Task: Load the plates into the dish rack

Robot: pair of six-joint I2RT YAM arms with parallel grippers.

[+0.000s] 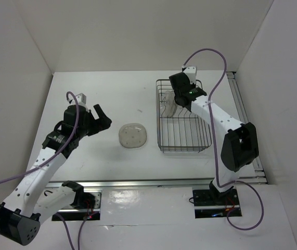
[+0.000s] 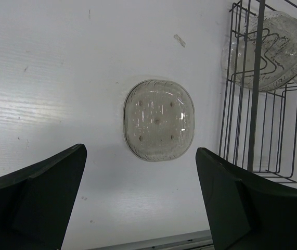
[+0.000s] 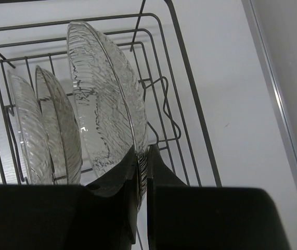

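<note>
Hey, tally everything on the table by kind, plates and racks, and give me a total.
Plates: 4 (held plate, two racked plates, table plate)
Dish rack: 1
Total: 5

Smoky dotted plate (image 2: 158,120), dark wire rack (image 1: 183,139)

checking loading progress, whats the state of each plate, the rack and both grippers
left gripper: open, empty
right gripper: shut on held plate
held plate: upright in rack, gripped at rim
middle plate: upright in rack
far plate: upright in rack
loose plate: flat on table, untouched
rack: three plates inside
</note>
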